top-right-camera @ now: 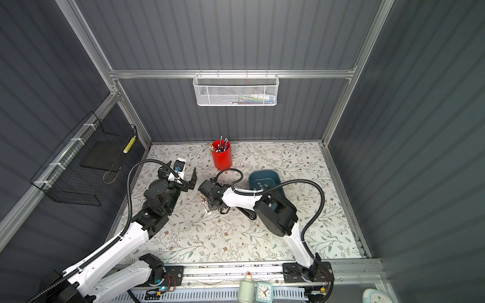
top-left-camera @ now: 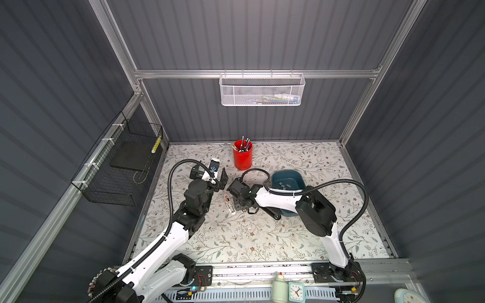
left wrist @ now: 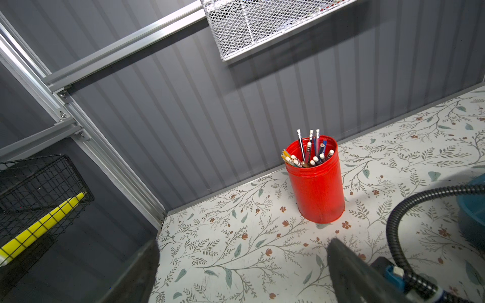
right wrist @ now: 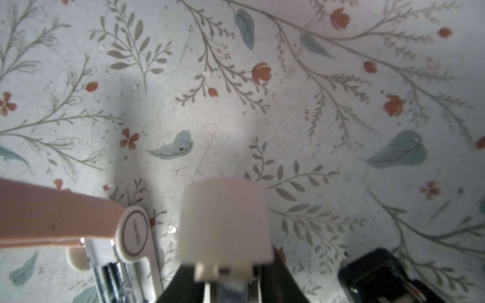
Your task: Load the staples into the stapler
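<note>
The stapler (top-left-camera: 229, 203) lies opened on the flowered table, left of centre. Its pink top arm (right wrist: 52, 212) is swung away and its metal channel (right wrist: 105, 275) is bare. My right gripper (top-left-camera: 240, 204) hangs just right of it, pointing down. In the right wrist view a pale, smooth block sits between the right gripper's (right wrist: 231, 265) dark fingers and hides their tips. Staples lie in the blue bin (top-left-camera: 286, 173). My left gripper (top-left-camera: 209, 171) is raised behind the stapler, open and empty (left wrist: 244, 246).
A red cup of pencils (top-left-camera: 242, 157) stands at the back centre. A white mesh basket (top-left-camera: 262, 89) hangs on the back wall and a black wire basket (top-left-camera: 118, 170) on the left wall. A small black object (right wrist: 372, 272) lies beside the right gripper.
</note>
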You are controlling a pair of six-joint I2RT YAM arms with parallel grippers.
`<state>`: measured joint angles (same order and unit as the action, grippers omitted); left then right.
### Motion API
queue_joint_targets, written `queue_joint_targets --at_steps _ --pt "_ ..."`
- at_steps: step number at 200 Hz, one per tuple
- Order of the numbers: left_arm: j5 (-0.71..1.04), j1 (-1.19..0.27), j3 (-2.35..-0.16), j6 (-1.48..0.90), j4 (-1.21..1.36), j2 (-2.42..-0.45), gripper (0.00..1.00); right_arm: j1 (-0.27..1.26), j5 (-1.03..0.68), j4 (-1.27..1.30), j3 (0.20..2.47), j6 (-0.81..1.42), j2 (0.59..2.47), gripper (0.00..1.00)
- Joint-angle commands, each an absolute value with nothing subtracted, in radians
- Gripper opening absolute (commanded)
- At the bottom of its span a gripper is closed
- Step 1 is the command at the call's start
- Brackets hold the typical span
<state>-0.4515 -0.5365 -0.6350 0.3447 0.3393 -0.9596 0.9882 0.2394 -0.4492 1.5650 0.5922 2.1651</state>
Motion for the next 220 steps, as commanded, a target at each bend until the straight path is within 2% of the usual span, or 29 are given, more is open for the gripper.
queue_joint_targets --at_steps 1,35,96,119,136,160,177,220 --pt "-0.439 -0.532 -0.671 0.355 0.341 -0.952 1.00 0.987 0.246 -0.435 1.547 0.608 2.168 0.39" --pt "-0.429 -0.532 -0.673 0.356 0.336 -0.948 1.00 0.987 0.248 -0.421 1.527 0.612 2.141 0.51" --pt "-0.402 -0.532 -0.699 0.358 0.302 -0.932 1.00 0.994 0.261 -0.398 1.454 0.615 2.024 0.66" --pt "-0.414 -0.532 -0.731 0.319 0.253 -0.900 1.00 0.997 0.260 -0.368 1.396 0.614 1.950 0.72" --pt "-0.458 -0.532 -0.752 0.202 0.245 -0.861 1.00 0.998 0.252 -0.341 1.350 0.608 1.889 0.76" --pt "-0.385 -0.532 -0.798 0.179 0.168 -0.839 1.00 1.002 0.231 -0.298 1.287 0.595 1.798 0.81" --pt "-0.390 -0.532 -0.778 0.166 0.197 -0.831 1.00 1.001 0.221 -0.276 1.251 0.587 1.736 0.83" --pt "-0.239 -0.532 -0.764 0.204 0.193 -0.836 1.00 1.001 0.225 -0.229 1.165 0.571 1.581 0.86"
